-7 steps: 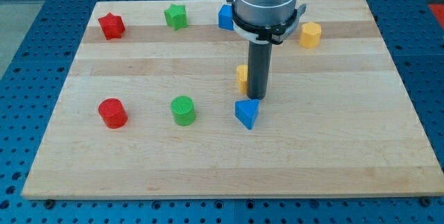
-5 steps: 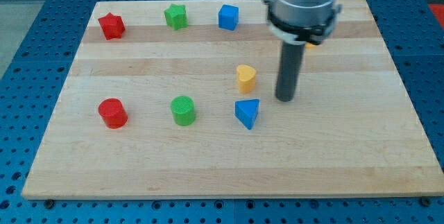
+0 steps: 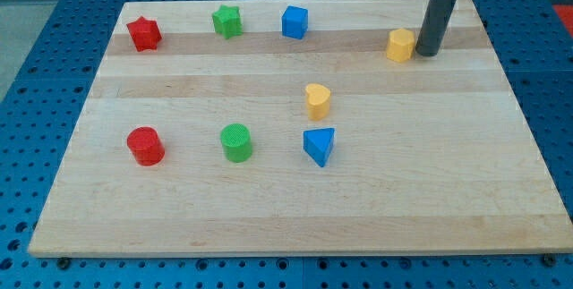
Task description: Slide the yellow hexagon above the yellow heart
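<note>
The yellow hexagon (image 3: 401,45) sits near the table's top edge, toward the view's right. My tip (image 3: 427,55) stands just beside it on its right side, so close that I cannot tell whether the two touch. The rod rises straight up from there and leaves the view at the top. There is no hand on this arm (only the rod), so nothing opens or closes.

The yellow heart (image 3: 317,100) lies near the middle of the table (image 3: 501,164), below and to the left of the hexagon and well apart from it. Just below the heart is the blue triangle (image 3: 319,146).

Along the top row, left of the hexagon, stand the blue cube (image 3: 294,21), the green star (image 3: 227,21) and the red star (image 3: 142,33). In the lower row, left of the triangle, are the green cylinder (image 3: 236,142) and the red cylinder (image 3: 145,146).
</note>
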### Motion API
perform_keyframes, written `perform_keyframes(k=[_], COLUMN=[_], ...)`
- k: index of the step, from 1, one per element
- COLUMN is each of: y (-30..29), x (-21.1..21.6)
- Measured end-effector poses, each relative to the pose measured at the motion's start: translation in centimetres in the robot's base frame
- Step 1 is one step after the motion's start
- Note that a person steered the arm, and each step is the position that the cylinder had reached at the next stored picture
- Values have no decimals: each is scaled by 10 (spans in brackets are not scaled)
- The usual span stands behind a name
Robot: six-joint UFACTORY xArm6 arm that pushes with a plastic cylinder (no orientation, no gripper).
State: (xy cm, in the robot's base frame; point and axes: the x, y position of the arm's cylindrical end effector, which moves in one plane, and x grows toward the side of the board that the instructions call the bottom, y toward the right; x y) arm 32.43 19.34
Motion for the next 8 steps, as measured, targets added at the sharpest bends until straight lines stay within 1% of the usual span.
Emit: perform_keyframes(k=[1, 2, 3, 5, 6, 8], y=[-6, -42, -81, -117, -117, -159], x=[-17, -17, -9, 21, -2, 4])
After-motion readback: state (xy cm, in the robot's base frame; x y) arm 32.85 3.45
